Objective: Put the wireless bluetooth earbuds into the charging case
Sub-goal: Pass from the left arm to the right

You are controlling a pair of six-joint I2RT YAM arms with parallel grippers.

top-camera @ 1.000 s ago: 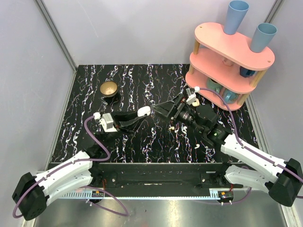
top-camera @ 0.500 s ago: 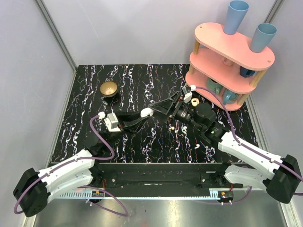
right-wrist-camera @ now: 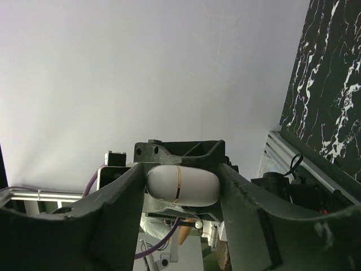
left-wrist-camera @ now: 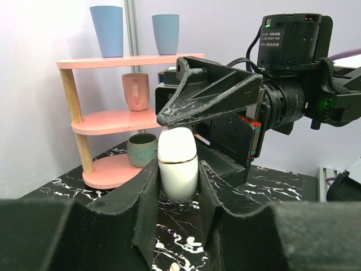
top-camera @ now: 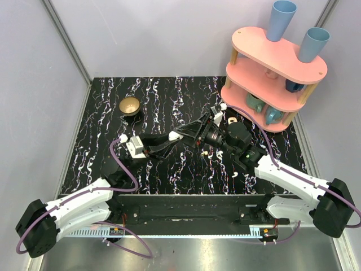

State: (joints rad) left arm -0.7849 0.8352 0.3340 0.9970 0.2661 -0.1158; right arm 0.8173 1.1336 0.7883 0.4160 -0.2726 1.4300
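The charging case (left-wrist-camera: 177, 164), white with a thin gold seam, is being held upright over the middle of the black marbled tabletop (top-camera: 158, 96), between the two arms. The left gripper (left-wrist-camera: 177, 176) is clenching it by its sides, low on the body. The right gripper (right-wrist-camera: 181, 176) is grasping the same case from the opposite side, fingers touching its top and bottom ends. One of the wireless bluetooth earbuds (top-camera: 205, 151) is lying loose on the tabletop beside the right wrist, and a second earbud (top-camera: 234, 175) is lying nearer that arm's base
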